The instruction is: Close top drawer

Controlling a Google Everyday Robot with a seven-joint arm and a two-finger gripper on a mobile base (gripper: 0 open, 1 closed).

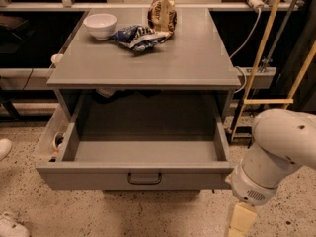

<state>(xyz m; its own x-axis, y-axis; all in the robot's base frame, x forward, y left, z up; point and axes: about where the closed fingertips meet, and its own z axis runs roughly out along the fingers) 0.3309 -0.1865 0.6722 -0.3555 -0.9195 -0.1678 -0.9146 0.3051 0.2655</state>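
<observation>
Beneath the worktop, top drawer: we see it pulled far out of the grey cabinet, its grey inside floor and side walls in plain sight.
Drawer front: plain grey panel facing us, with a small dark bar handle at its middle.
End effector: low at the frame's bottom edge, right of the top drawer's front right corner and apart from it; only a pale yellow part shows, and we cannot tell whether it is open or closed.
Arm: bulky white casing just right of the top drawer's right front corner, reaching down to the end effector.
Worktop: flat grey surface directly above the top drawer.
White bowl: on the worktop, above the top drawer's back left.
Blue packet: crumpled, just right of the bowl.
Brown bag: behind the packet, touching it.
Clear bin: just beside the top drawer's left wall.
Speckled floor: under and in front of the top drawer.
White shoe: well left of the top drawer's front, on the floor.
</observation>
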